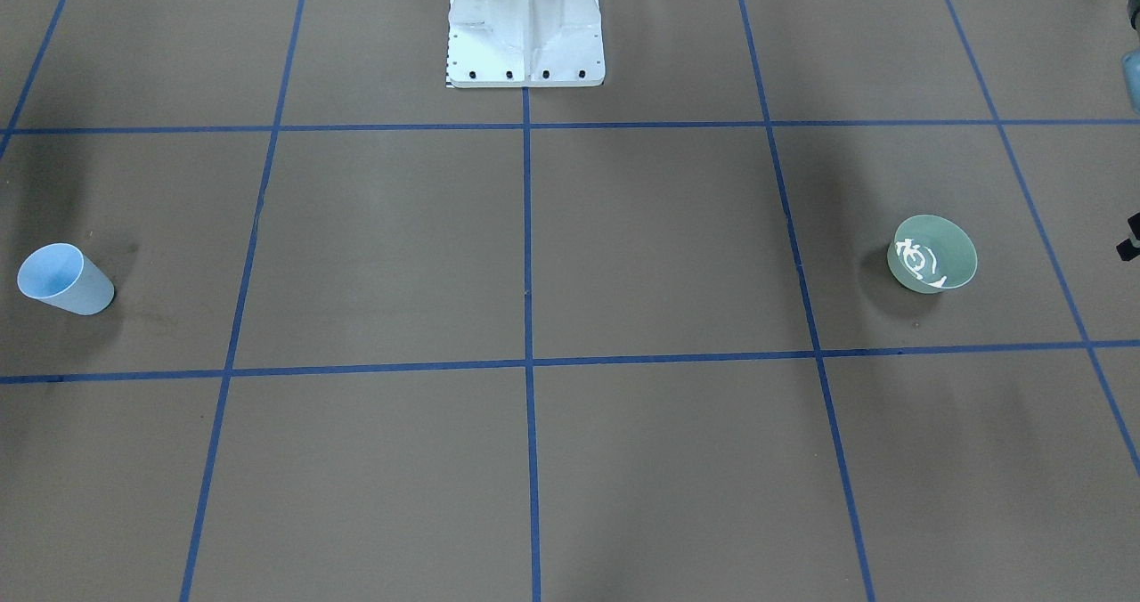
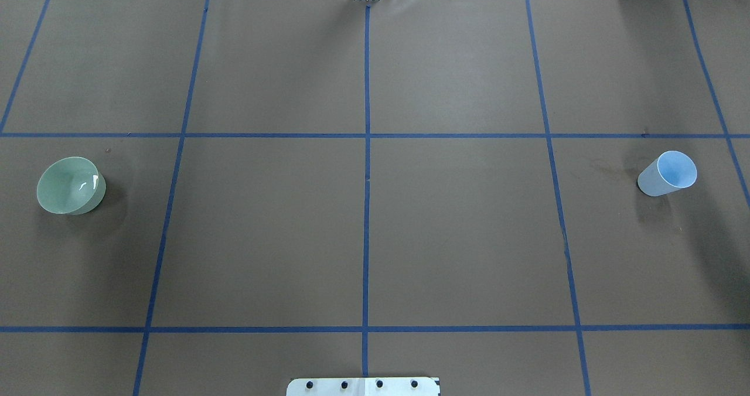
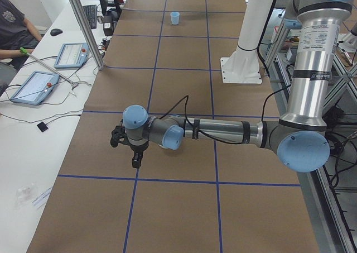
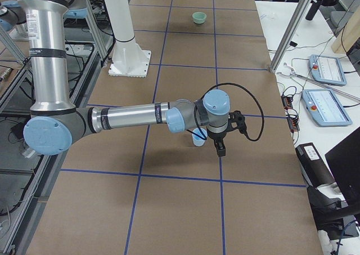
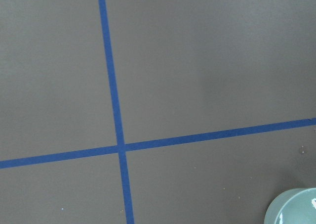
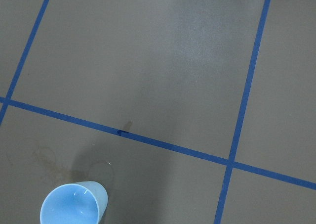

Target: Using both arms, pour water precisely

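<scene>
A pale green bowl [image 1: 932, 254] stands on the brown table on my left side, with whitish glints of water [image 2: 88, 183] in it. It also shows in the left wrist view [image 5: 294, 209]. A light blue cup [image 2: 668, 173] stands upright on my right side and also shows in the right wrist view [image 6: 74, 204]. I cannot tell whether it holds water. My left gripper [image 3: 135, 161] hangs high over the table, out to the side of the bowl. My right gripper [image 4: 219, 149] hangs high over the table, out to the side of the cup [image 4: 198, 137]. Both show only in the side views, and they are open.
The white bolted pedestal [image 1: 525, 41] stands at the robot's edge of the table. Blue tape lines [image 2: 367, 208] form a grid. A faint stain [image 2: 603, 167] lies beside the cup. A seated person [image 3: 14, 27] and tablets [image 3: 33, 86] are at a side desk.
</scene>
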